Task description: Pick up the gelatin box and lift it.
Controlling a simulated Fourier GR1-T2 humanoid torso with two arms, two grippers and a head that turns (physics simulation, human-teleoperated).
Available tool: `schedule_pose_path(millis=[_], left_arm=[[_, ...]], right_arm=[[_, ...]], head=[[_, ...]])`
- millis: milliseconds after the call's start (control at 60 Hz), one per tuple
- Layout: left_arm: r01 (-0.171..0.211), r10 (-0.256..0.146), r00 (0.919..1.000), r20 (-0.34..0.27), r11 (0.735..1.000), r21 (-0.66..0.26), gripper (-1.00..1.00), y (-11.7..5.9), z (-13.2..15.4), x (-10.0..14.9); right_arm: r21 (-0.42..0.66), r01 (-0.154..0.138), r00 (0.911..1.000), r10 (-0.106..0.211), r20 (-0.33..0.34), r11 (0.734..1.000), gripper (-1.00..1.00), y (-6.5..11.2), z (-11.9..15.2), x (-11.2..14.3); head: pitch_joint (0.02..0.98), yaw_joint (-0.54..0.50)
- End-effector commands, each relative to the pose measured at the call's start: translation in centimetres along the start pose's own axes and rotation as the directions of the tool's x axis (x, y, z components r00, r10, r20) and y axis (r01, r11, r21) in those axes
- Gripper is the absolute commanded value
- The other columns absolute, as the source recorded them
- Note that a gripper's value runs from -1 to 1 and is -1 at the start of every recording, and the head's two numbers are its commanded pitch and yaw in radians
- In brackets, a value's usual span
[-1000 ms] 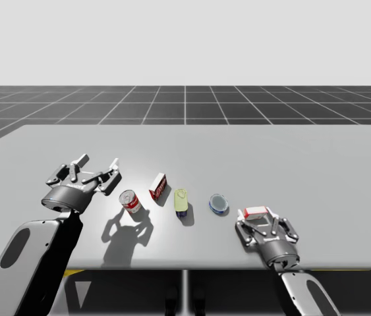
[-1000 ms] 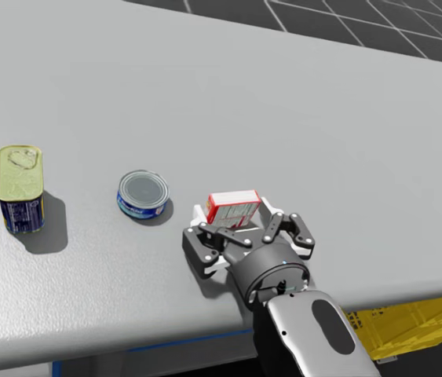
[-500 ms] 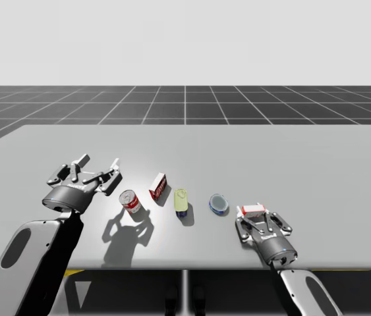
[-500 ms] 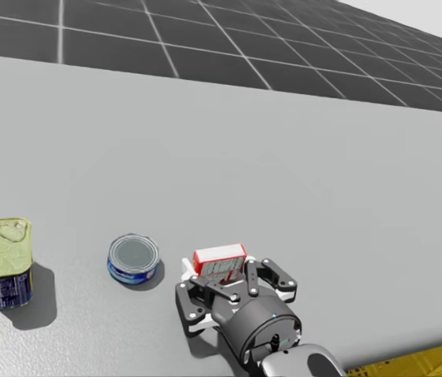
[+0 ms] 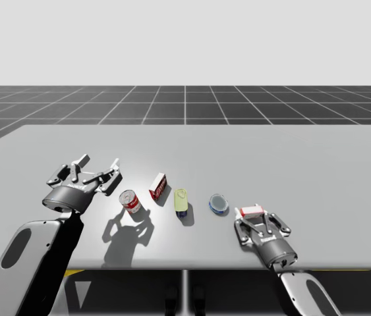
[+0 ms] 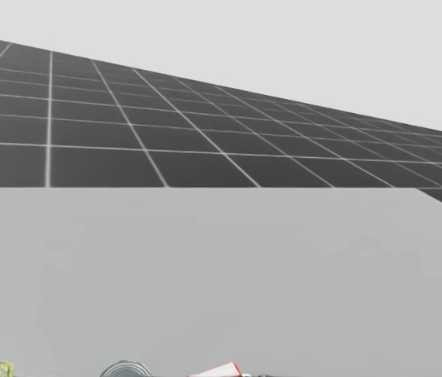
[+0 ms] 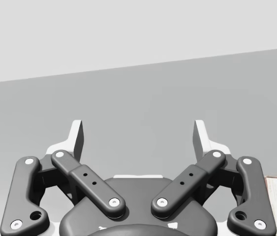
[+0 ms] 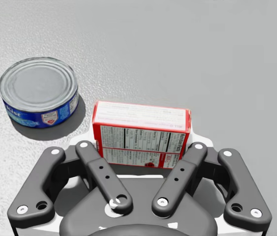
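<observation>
Our left gripper [image 5: 99, 163] hangs spread open over the table's [image 5: 317, 164] left side, clear of the work. Near the front edge, just beside the flat blue can [image 8: 39, 92], our right gripper [image 8: 142, 142] clamps the gelatin box [image 8: 140, 119] from both sides, ready for lifting.

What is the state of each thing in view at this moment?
right tool: shut on gelatin box.
gelatin box: gripped from two sides.
left tool: open, empty.
blue flat can: upright, closed.
red-and-white can: upright.
red box: standing.
yellow-topped can: upright.
</observation>
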Motion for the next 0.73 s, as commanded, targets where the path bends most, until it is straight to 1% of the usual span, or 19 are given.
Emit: schedule_pose_path(millis=[17,83,133,217,267,317,333,383,400,450,483,500,517,567,583,633,650,700,733], left_arm=[[-0.002,0.002,1.0000,0.001,1.000,0.001,-1.00,0.1,0.0,0.0],[-0.004,0.004,1.0000,0.001,1.000,0.000,-1.00,0.1,0.0,0.0],[-0.004,0.004,1.0000,0.001,1.000,0.000,-1.00,0.1,0.1,0.0],[-0.006,0.006,1.0000,0.002,1.000,0.001,-1.00,0.1,0.0,0.0],[-0.007,0.007,1.0000,0.002,1.000,0.001,-1.00,0.2,0.0,0.0],[-0.008,0.008,1.0000,0.003,1.000,0.001,-1.00,0.2,0.0,0.0],[-0.009,0.009,1.0000,0.004,1.000,0.001,-1.00,0.2,0.0,0.0],[-0.010,0.010,0.9999,0.004,1.000,0.001,-1.00,0.2,0.0,0.1],[-0.010,0.010,0.9999,0.005,1.000,0.001,-1.00,0.2,0.0,0.1],[-0.011,0.011,0.9999,0.005,1.000,0.002,-1.00,0.2,0.0,0.1],[-0.011,0.011,0.9999,0.005,1.000,0.002,-1.00,0.2,0.0,0.1],[-0.010,0.010,0.9999,0.005,1.000,0.001,-1.00,0.2,0.0,0.1],[-0.010,0.010,0.9999,0.005,1.000,0.001,-1.00,0.2,0.0,0.0],[-0.010,0.010,0.9999,0.005,1.000,0.000,-1.00,0.2,0.0,0.0],[-0.010,0.010,0.9999,0.005,1.000,0.000,-1.00,0.2,0.0,0.0],[-0.010,0.010,0.9999,0.005,1.000,0.000,-1.00,0.2,0.0,0.0],[-0.011,0.011,0.9999,0.006,1.000,0.000,-1.00,0.2,0.0,0.0],[-0.011,0.011,0.9999,0.006,1.000,0.000,-1.00,0.2,0.0,0.0],[-0.011,0.011,0.9999,0.006,1.000,0.000,-1.00,0.2,0.0,0.0]], right_arm=[[-0.118,0.028,0.9990,-0.024,0.037,0.993,1.00,-0.6,-0.1,0.1],[-0.132,0.036,0.9965,-0.026,0.080,0.991,1.00,-0.7,-0.1,1.2],[-0.138,0.037,0.9947,-0.024,0.100,0.990,1.00,-0.8,0.0,1.9],[-0.147,0.041,0.9881,-0.018,0.153,0.988,1.00,-1.1,0.2,3.9],[-0.151,0.042,0.9820,-0.013,0.188,0.988,1.00,-1.3,0.4,5.3],[-0.153,0.035,0.9773,-0.002,0.212,0.988,1.00,-1.4,0.6,6.0],[-0.153,0.034,0.9717,0.003,0.236,0.988,1.00,-1.4,0.8,6.8],[-0.152,0.034,0.9659,0.007,0.259,0.988,1.00,-1.5,1.0,7.6],[-0.156,0.030,0.9586,0.016,0.284,0.987,1.00,-1.6,1.2,8.5],[-0.158,0.030,0.9510,0.020,0.309,0.987,1.00,-1.6,1.5,9.5],[-0.161,0.031,0.9389,0.027,0.343,0.987,1.00,-1.7,2.0,10.7],[-0.162,0.032,0.9358,0.028,0.351,0.986,1.00,-1.8,2.1,11.1],[-0.164,0.031,0.9291,0.033,0.368,0.986,1.00,-1.8,2.3,11.7],[-0.169,0.027,0.9186,0.042,0.393,0.985,1.00,-1.8,2.7,12.6],[-0.172,0.026,0.9087,0.049,0.415,0.985,1.00,-1.8,3.0,13.5],[-0.171,0.025,0.8986,0.053,0.436,0.985,1.00,-1.8,3.4,14.4],[-0.174,0.020,0.8874,0.063,0.457,0.984,1.00,-1.7,3.7,15.2],[-0.181,0.013,0.8756,0.077,0.477,0.983,1.00,-1.7,4.2,16.0],[-0.186,0.007,0.8594,0.089,0.503,0.982,1.00,-1.6,4.8,17.0]], head=[[0.443,-0.44],[0.442,-0.45],[0.441,-0.45],[0.440,-0.45],[0.441,-0.45],[0.445,-0.45],[0.447,-0.45],[0.448,-0.45],[0.449,-0.45],[0.451,-0.45],[0.454,-0.45],[0.454,-0.45],[0.455,-0.45],[0.456,-0.45],[0.456,-0.45],[0.456,-0.45],[0.458,-0.45],[0.460,-0.45],[0.459,-0.45]])
